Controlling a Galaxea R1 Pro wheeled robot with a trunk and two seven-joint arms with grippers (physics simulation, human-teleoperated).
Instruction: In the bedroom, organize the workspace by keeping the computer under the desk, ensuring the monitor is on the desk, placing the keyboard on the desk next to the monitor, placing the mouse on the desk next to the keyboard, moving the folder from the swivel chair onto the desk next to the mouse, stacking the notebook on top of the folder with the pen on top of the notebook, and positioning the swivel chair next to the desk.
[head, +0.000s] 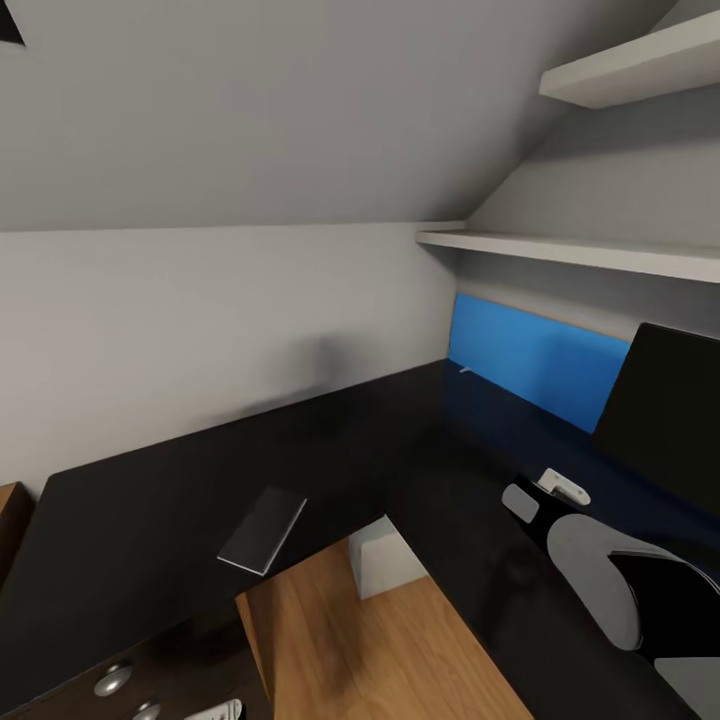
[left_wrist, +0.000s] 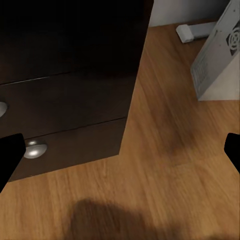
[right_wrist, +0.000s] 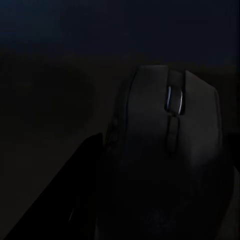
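The black desk (head: 150, 490) runs in an L with a blue back panel (head: 540, 365). A thin dark notebook (head: 262, 530) lies flat near its inner front edge. The monitor (head: 665, 405) stands on the desk at the far right, and a thin white pen (head: 465, 369) lies by the panel's corner. The pale computer (head: 385, 560) stands on the floor under the desk, its vented side (left_wrist: 220, 55) in the left wrist view. My right gripper (right_wrist: 165, 150) is shut on the black mouse (right_wrist: 170, 125) over the dark desktop. My left gripper (left_wrist: 120, 150) hangs open above the wood floor.
A black drawer unit (left_wrist: 65, 100) with round silver knobs (left_wrist: 35, 150) stands under the desk beside my left gripper. White shelves (head: 600, 255) jut from the wall above the monitor. My right arm (head: 600, 570) reaches over the desk's right wing. A wooden cabinet edge (head: 10, 515) shows at far left.
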